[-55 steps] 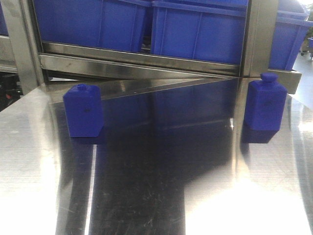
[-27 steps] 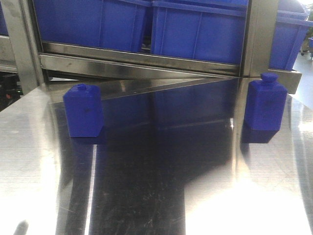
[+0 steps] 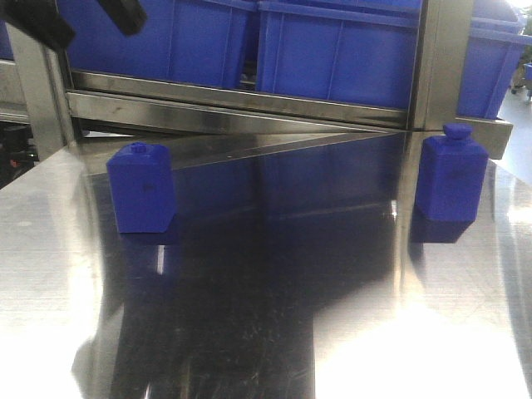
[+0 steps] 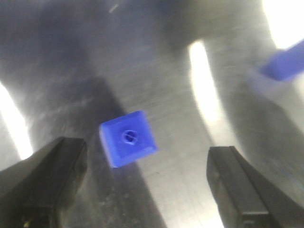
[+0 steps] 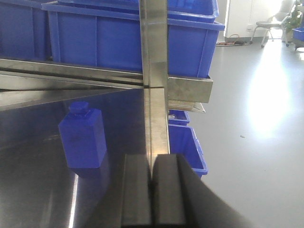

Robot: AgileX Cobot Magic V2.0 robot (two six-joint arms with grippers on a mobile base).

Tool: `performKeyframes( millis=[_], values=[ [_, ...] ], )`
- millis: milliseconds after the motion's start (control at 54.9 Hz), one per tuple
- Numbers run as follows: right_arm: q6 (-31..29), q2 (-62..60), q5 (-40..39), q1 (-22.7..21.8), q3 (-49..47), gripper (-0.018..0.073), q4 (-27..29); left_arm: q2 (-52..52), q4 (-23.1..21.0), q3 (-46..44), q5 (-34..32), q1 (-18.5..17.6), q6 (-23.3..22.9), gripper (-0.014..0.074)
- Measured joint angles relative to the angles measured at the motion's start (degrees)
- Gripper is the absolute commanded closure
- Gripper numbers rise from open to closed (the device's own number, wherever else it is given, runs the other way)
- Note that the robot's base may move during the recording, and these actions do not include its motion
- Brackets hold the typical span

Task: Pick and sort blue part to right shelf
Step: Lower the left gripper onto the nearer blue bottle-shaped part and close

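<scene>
The small blue plastic bottle-shaped block (image 4: 127,137) stands upright on the shiny steel desk (image 4: 71,57), below the left fingers (image 4: 52,175), which are spread wide. The right fingers (image 5: 137,190) are pressed together. The block looks hard, light and smooth, so it may slip. Squeeze its flat sides, not the little knob.

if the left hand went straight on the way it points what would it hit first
Probably the blue part, cap first: it stands upright between the open fingers of the left hand, left of centre. How far off is unclear.
</scene>
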Motion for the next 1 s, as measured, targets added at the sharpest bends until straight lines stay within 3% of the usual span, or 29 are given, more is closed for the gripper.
performKeyframes(
  millis=[91,237,510,1001],
  values=[
    [0.0,0.0,0.0,0.0,0.0,0.0524,0.0,3.0,3.5,-1.4,0.2,-1.6,-6.4,0.0029],
    [0.0,0.0,0.0,0.0,0.0,0.0524,0.0,7.8,4.8,-3.7,1.7,-2.6,-12.3,0.0045],
    [0.0,0.0,0.0,0.0,0.0,0.0524,0.0,14.1,7.0,-4.7,4.6,-2.7,-15.7,0.0074],
    [0.0,0.0,0.0,0.0,0.0,0.0524,0.0,18.7,6.8,-4.9,3.7,-4.2,-16.1,0.0074]
  ],
)
